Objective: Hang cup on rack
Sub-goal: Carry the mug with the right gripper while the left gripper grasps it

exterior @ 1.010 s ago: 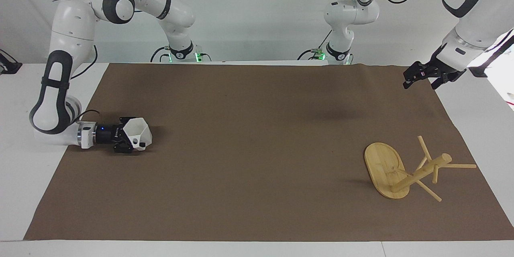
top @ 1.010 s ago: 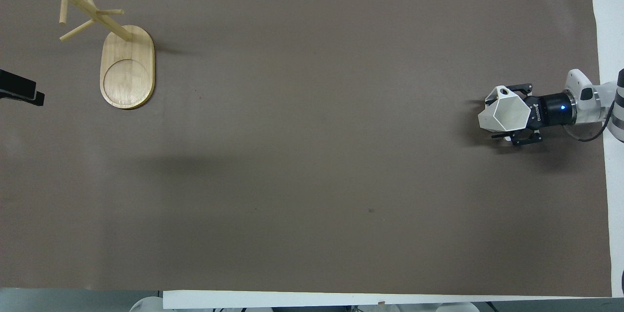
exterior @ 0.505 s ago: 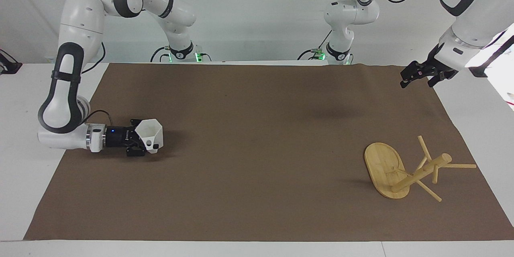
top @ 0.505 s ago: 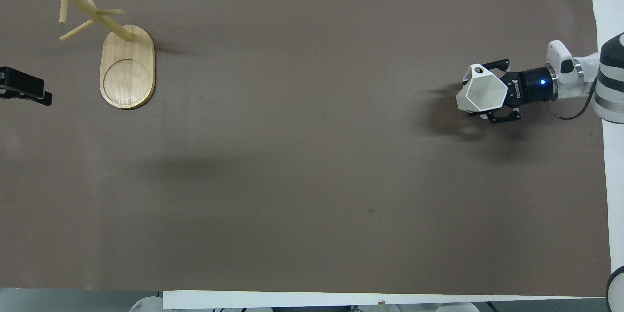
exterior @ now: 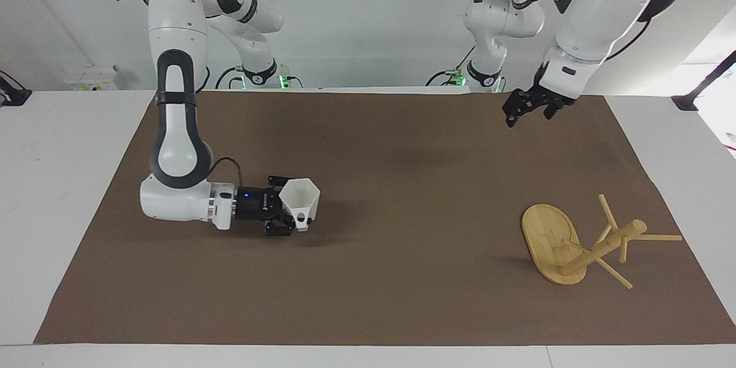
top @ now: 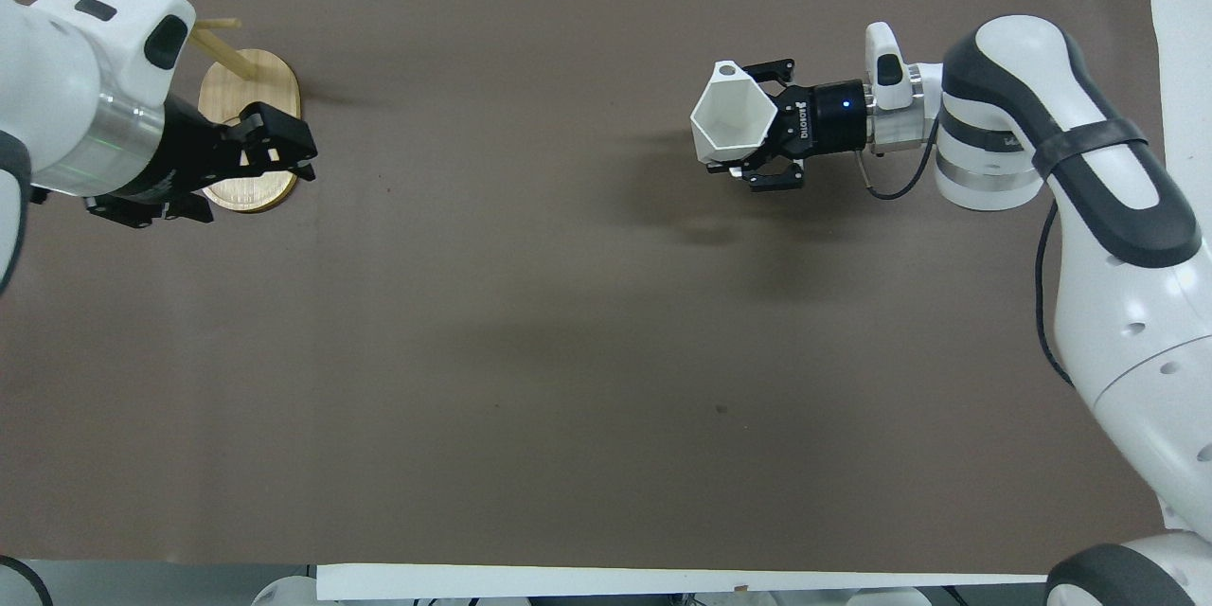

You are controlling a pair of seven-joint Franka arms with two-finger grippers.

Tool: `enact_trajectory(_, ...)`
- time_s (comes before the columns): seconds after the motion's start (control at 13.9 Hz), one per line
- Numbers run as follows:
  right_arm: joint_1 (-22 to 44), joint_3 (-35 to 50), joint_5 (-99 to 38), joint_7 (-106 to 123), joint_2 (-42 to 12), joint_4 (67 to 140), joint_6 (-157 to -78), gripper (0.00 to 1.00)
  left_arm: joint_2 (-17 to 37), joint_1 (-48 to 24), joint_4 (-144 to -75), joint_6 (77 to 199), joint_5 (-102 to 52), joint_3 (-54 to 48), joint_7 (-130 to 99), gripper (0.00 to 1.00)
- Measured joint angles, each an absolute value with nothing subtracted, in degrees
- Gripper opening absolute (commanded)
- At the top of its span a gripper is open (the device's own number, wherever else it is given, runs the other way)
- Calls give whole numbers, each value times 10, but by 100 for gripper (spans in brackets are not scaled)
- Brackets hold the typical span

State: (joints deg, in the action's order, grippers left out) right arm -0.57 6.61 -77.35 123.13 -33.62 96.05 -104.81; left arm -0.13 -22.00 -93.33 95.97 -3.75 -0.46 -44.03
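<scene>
So the right gripper is clamped on the cup, pinching it from the side with the forearm lying nearly flat, low over the brown mat. The cup is white and faceted, mouth facing up, with the little handle frame sticking out on the side away from the robots. It's hanging just above the mat rather than sitting on it, going by the shadow underneath, though that gap is hard to judge from the facing camera. Compared to the rack, the cup is well apart from it, toward the right arm's end of the table.

The left gripper has its fingers spread wide and nothing in them. It's up in the air over the mat, over a spot closer to the robots than the rack; in the overhead view it covers part of the rack's oval base.

The rack itself stands on the mat at the left arm's end, pegs poking out from the post.
</scene>
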Motion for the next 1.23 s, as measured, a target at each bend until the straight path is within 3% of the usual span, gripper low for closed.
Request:
enact_trajectory(0.58,158,66,-957,1230,-336,990,-1193,31,39,-309,-943,1075,-45,-5,-655,100)
enact_trajectory(0.94,212,66,-969,1235,-321,988,-1255,32,96,-321,-944,1108,-45,-5,-655,99)
enact_trajectory(1.23,220,63,-969,1235,-318,989,-1264,32,108,-327,-946,1108,-45,-5,-620,88)
